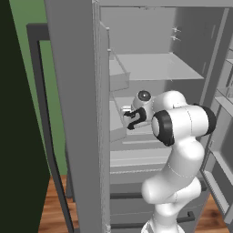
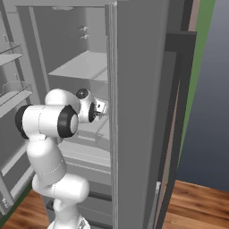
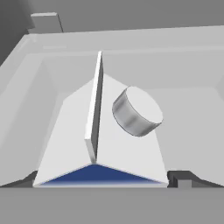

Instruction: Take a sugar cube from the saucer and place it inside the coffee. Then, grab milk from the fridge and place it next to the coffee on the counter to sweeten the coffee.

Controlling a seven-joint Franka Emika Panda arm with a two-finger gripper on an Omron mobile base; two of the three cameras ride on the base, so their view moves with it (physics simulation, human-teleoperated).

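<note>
Milk is the thing in hand at this stage, and the fridge [image 1: 150, 68] stands open with the arm reached into it. From the left base view, the gripper [image 1: 132, 119] is seen at mid height inside the compartment, just in front of a pale shelf, under an empty shelf above; whether anything lies between the fingers cannot be told here. From the right base view, the same gripper [image 2: 99, 107] is seen past the edge of the open door, pointed toward the shelves, and the door racks at the left are seen bare. In the hand view, the milk [image 3: 100, 131] is seen from above at very close range: its gable ridge, round cap and a strip of blue on its side, standing in a pale grey bin. The dark fingertips [image 3: 179, 178] are seen on either side of the carton's lower edge, so the jaws are judged to be spread around it, though a firm clamp cannot be confirmed. The sugar step cannot be checked from these pictures. Lifting the carton out and setting it beside the coffee are judged to remain.
</note>
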